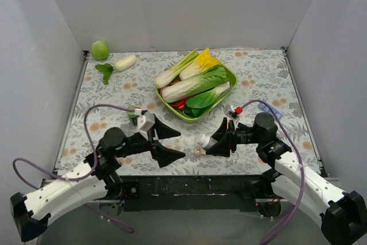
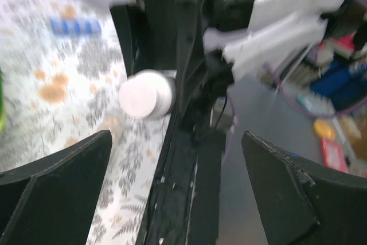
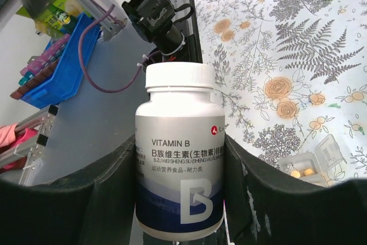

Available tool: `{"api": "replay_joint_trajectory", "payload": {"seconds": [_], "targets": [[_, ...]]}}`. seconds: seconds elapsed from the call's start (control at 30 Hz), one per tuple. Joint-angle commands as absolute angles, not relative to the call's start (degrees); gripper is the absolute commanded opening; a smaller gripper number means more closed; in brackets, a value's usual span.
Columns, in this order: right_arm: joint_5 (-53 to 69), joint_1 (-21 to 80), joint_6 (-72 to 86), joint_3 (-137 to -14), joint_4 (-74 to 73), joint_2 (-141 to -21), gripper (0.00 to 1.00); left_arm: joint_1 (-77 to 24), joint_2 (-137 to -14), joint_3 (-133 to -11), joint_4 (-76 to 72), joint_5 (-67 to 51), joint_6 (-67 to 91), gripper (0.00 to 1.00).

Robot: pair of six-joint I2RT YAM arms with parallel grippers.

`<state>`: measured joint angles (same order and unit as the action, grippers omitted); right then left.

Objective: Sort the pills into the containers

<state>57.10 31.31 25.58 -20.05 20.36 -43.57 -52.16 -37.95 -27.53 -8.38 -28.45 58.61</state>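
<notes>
White-capped vitamin B bottle (image 3: 179, 159) is clamped in the right gripper (image 3: 178, 199), cap aimed at the left gripper (image 1: 182, 145), likely for uncapping. The left gripper is spread wide and holds nothing. The containers (image 3: 307, 164) lie on the table (image 1: 258, 136) just beside the bottle, with two yellow pills (image 3: 302, 172) inside. Green bowl (image 1: 232, 77) sits beyond.

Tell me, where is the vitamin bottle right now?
The white Vitamin B bottle is clamped in the right gripper, near the table's front edge in the top view, with the small pill container beside it.
</notes>
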Motion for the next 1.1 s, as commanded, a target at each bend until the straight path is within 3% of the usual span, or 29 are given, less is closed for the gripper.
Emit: {"api": "replay_joint_trajectory", "payload": {"seconds": [0.0, 0.17, 0.3, 0.53, 0.77, 1.07], "targets": [[58.0, 30.9, 21.5, -23.0, 20.7, -42.2, 0.01, -51.9, -23.8, -25.1, -11.7, -15.9, 68.7, 0.98], [52.8, 30.9, 1.8, -32.6, 3.9, -41.9, 0.01, -51.8, -21.9, -28.3, -1.0, -8.4, 85.5, 0.98], [45.8, 31.3, -18.7, -40.5, -7.1, -43.0, 0.01, -51.8, -32.7, -31.5, -0.4, -7.7, 96.6, 0.98], [34.7, 35.9, -36.0, -45.4, -14.9, -43.2, 0.01, -51.9, -49.2, -41.1, -5.0, -7.4, 107.7, 0.98], [27.5, 38.1, -43.4, -46.7, -16.2, -43.5, 0.01, -51.9, -58.4, -46.3, -7.0, -7.4, 112.8, 0.98], [26.9, 38.8, -43.3, -46.5, -15.4, -44.2, 0.01, -51.9, -62.5, -50.2, 2.5, -5.8, 110.7, 0.96]]}}
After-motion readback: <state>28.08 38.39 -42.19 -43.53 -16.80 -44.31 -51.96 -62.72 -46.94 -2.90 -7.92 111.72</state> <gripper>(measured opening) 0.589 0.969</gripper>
